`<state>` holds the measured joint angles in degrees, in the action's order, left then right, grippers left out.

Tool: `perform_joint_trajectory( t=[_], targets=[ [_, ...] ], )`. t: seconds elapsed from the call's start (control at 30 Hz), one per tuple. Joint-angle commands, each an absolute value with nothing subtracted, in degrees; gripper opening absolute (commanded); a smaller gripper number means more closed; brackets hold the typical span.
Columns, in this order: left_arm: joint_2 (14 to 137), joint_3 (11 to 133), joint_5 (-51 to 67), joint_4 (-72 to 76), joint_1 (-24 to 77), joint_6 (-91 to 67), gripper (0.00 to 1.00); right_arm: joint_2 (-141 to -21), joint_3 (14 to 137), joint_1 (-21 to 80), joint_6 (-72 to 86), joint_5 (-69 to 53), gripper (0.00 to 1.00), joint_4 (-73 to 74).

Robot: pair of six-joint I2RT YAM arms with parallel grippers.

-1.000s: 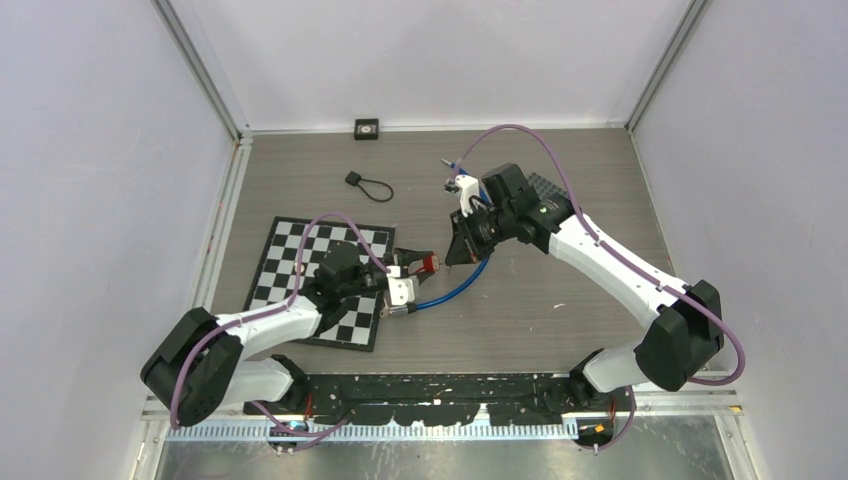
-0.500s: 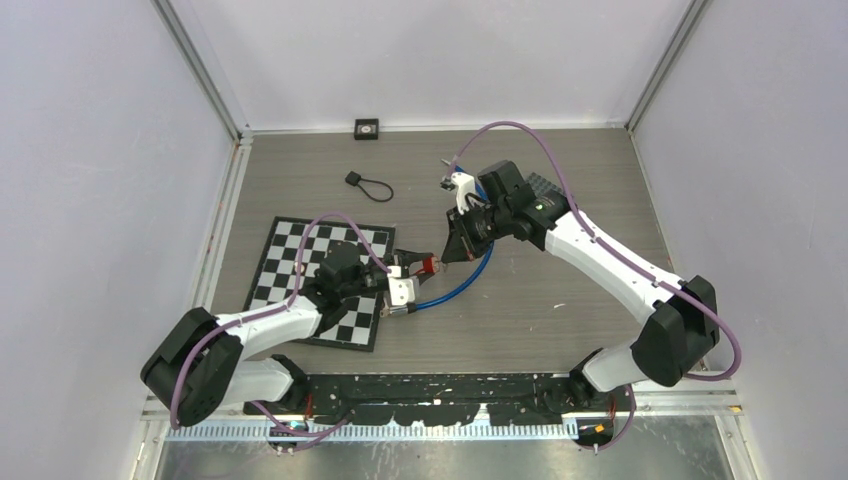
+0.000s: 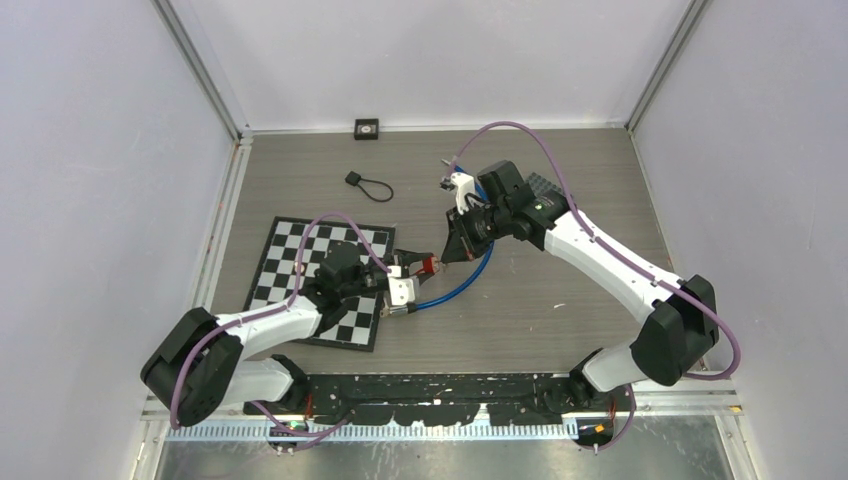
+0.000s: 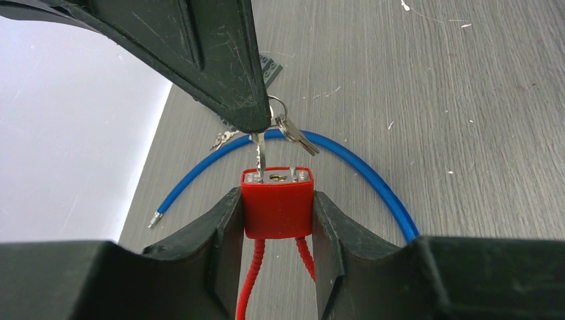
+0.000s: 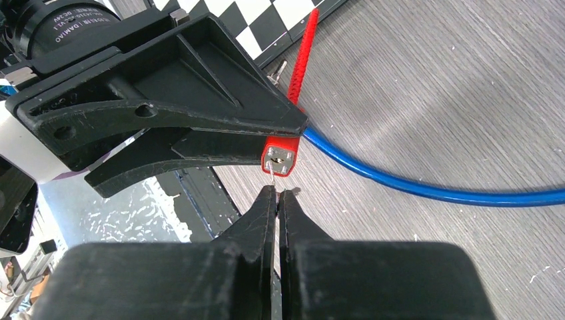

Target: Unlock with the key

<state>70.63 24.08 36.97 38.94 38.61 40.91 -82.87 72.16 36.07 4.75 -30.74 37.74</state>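
Grey wood-grain worktop (image 3: 520,330) enclosed by pale walls on 3 sides, with a chequered board (image 3: 290,262) at the left and a blue cable (image 4: 373,175) curving across the middle. The left gripper (image 4: 277,208) holds the red padlock (image 4: 277,200) raised near the worktop's centre. Its jaws are narrowed onto both flanks of the body, and the keyway face is turned toward the right arm. The right gripper (image 5: 278,198) has its jaws pressed together on the head of 1 key (image 4: 259,153), with spare keys (image 4: 296,135) hanging from the same ring. The key tip touches the lock face. The left wrist view places it just beside the brass slot, and entry cannot be confirmed. Step in hand, as judged: insertion. The next move calls for a slight sideways correction to align blade with slot, then a straight push along the lock's axis and a turn, with the left grip resisting the twist. Risk noted: the blade may skid off the face.
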Motion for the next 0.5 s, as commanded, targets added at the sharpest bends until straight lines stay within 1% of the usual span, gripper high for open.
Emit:
perform_joint_trajectory(
  t=[0.0, 0.47],
  targets=[
    [69.8, 25.8, 36.7, 41.8, 38.6, 40.5, 0.00, -83.1, 71.9, 36.6, 4.9, -31.5, 0.00, 35.5],
    [69.4, 25.7, 36.5, 41.9, 38.6, 40.3, 0.00, -83.5, 71.4, 36.6, 4.7, -31.0, 0.00, 35.4]
  ],
)
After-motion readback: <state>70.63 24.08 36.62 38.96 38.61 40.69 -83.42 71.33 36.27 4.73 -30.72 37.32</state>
